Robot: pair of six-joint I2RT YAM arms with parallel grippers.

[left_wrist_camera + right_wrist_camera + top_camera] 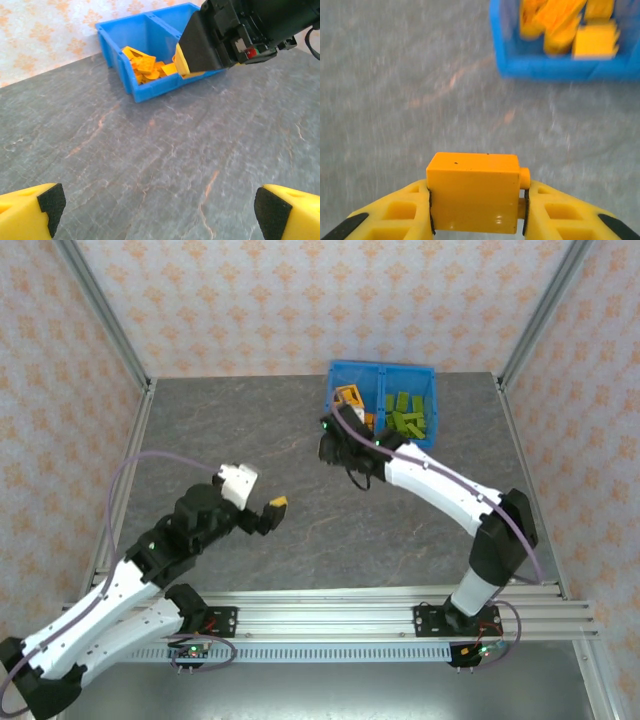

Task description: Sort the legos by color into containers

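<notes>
Since the right claw [476,212] pinches the orange brick [472,190] at its near end, it may slip short of the bin [560,70] ahead; left claw [160,210] spread.

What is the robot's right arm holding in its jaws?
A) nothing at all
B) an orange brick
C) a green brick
B: the right wrist view shows an orange brick pinched between the right arm's jaws, with the blue bin ahead.

Open surface [230,420] stretches left of and before the blue bin [380,367]; the right arm [440,485] slants across the bin's near side, blocking it.
</notes>
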